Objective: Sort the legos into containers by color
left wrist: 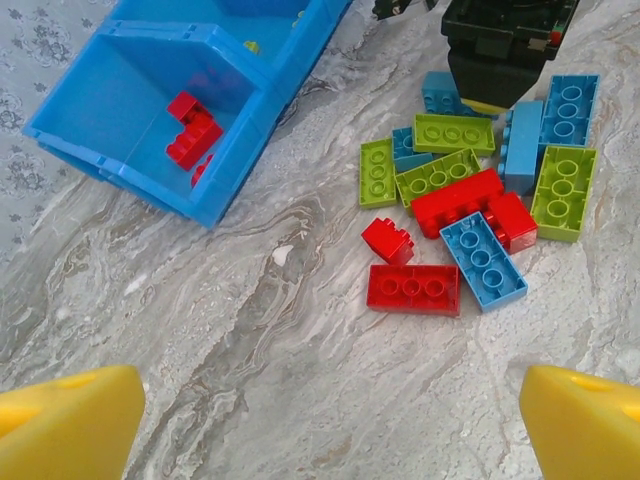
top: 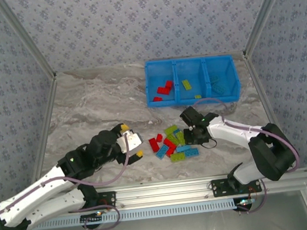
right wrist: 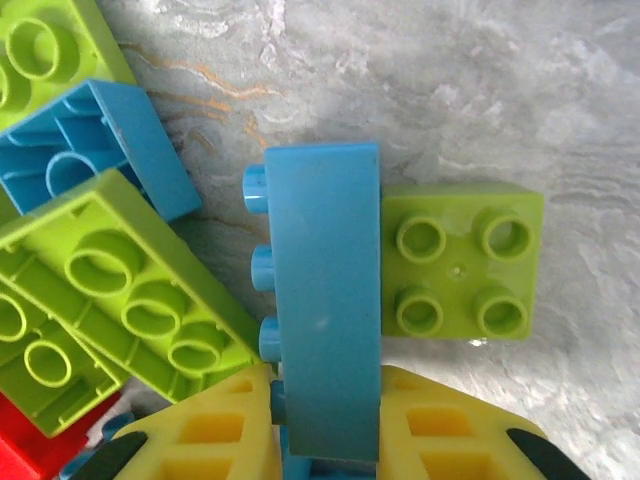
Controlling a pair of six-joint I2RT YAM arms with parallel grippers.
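The gray desk (top: 97,104) holds everything. The blue bin (top: 189,59) sits past the right jaws, farther from the arms. It has red bricks in its left box, green in the middle and blue in the right.

The pile of legos (top: 173,143) lies between the two pairs of jaws, right under the right ones. The left jaws are spread wide with nothing in them, and the pile is just ahead of them.

The right jaws are pinching a long blue brick (right wrist: 325,300) at one end. It stands on its side with its bumps facing left. A long green brick (right wrist: 130,280) leans beside its bumpy side, and a small square green brick (right wrist: 462,258) touches its other side.

These bricks look hard and very light, so they will not bend or break. Their smooth sides may be slippery. Held at one end, the blue brick might swing, so a pinch nearer its middle would be safer.
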